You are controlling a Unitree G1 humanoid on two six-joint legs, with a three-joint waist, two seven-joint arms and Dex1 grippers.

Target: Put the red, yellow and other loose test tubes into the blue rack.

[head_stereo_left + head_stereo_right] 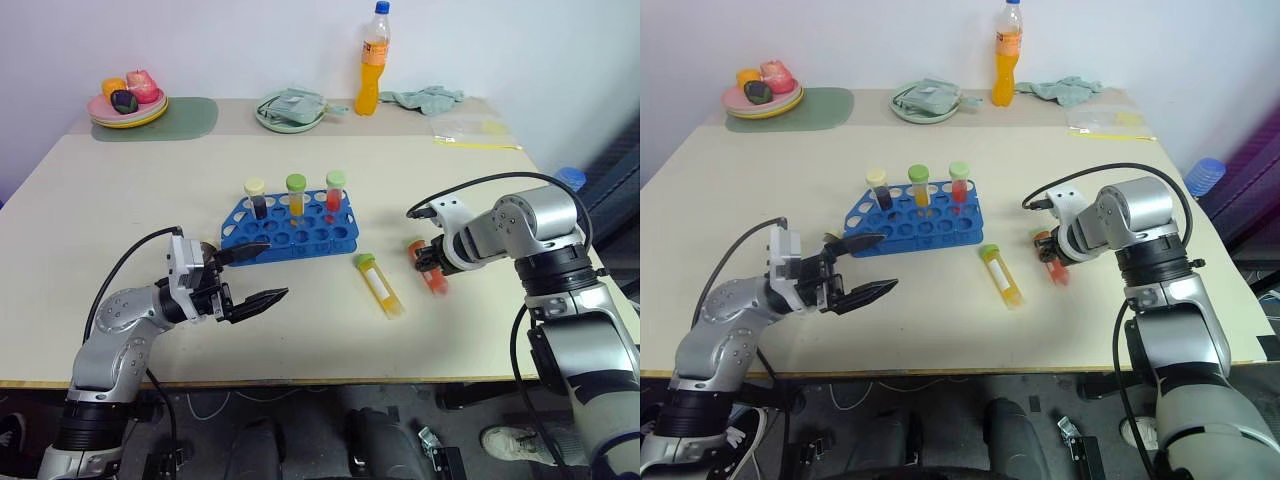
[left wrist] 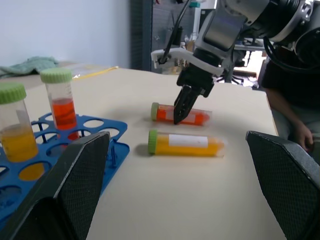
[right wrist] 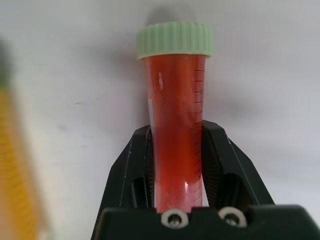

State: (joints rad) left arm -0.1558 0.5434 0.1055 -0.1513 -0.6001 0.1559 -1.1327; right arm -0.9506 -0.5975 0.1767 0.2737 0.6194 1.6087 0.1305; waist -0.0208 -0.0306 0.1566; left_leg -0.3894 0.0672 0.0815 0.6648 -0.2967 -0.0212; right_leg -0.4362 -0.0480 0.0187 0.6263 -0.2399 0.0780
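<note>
From the head views, the bright blue plastic rack [image 1: 290,230] is holding three upright tubes; two more are lying right of it on the bench [image 1: 120,300]: a yellow-liquid tube [image 1: 381,287] and a red-liquid tube [image 1: 430,272].

Left wrist view: the left gripper [image 2: 177,190] is gaping open near the rack.

Right wrist view: the right gripper [image 3: 176,167] is clamping the red-liquid tube.

- I see the blue rack [image 1: 292,231] mid-table, with three capped tubes upright in its back row: a dark tube with cream cap [image 1: 256,198], a yellow tube with green cap [image 1: 296,194] and a red tube with green cap [image 1: 335,191].
- A loose yellow tube [image 1: 380,285] with white label lies flat just right of the rack.
- A loose red tube [image 3: 176,135] lies beside it, with black fingers closed on its sides.
</note>
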